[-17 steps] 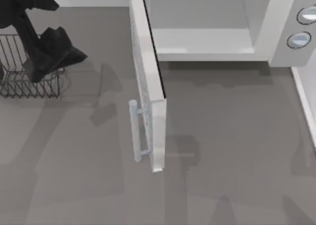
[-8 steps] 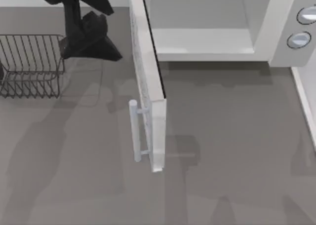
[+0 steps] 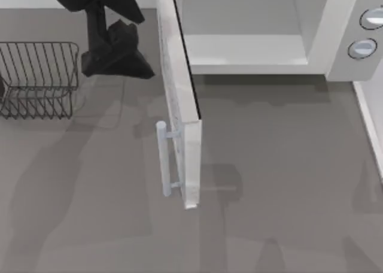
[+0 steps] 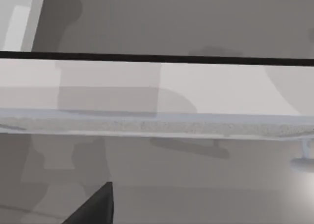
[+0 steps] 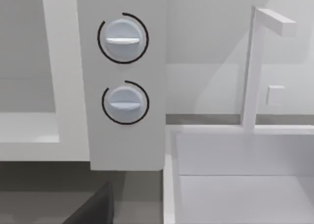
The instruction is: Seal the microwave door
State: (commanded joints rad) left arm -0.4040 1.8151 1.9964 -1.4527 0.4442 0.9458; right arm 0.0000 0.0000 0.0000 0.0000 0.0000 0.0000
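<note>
Microwave door [image 3: 179, 99] stands wide open, swung out roughly square to the microwave body [image 3: 335, 39], its free edge reaching toward the near side of the table [image 3: 281, 177] approx mid-width in the top view. Bar handle [image 3: 162, 159] sits on the door's left face near that free edge, upright on two short stubs. Cavity [image 3: 245, 27] behind is open, pale shelf visible inside; two round knobs [image 3: 363, 48] on the panel at the body's right end. Left gripper [image 3: 114, 48] hangs at the table's far left area, just left of the door's hinge end & near but apart from the door's outer face, w/ a gap between them; can't tell if its fingers are wide or narrow, dark mass only. Wire basket [image 3: 39, 78] sits on the table at the far left, just left of the left gripper. Left wrist view looks along the door [image 4: 157, 94] edge-on: white panel w/ a black strip on top, speckled mesh window band [image 4: 147, 127] below, a bit of the handle [image 4: 305, 155] at one end, one dark fingertip [image 4: 95, 207] in the corner. Right wrist view faces the knob panel [image 5: 125, 86], both knobs [image 5: 122, 37] w/ dark arc marks, beside a white sink [image 5: 240, 175] w/ a white faucet [image 5: 255, 62]; a dark fingertip [image 5: 95, 207] of the right arm low in that view, spread not clear
</note>
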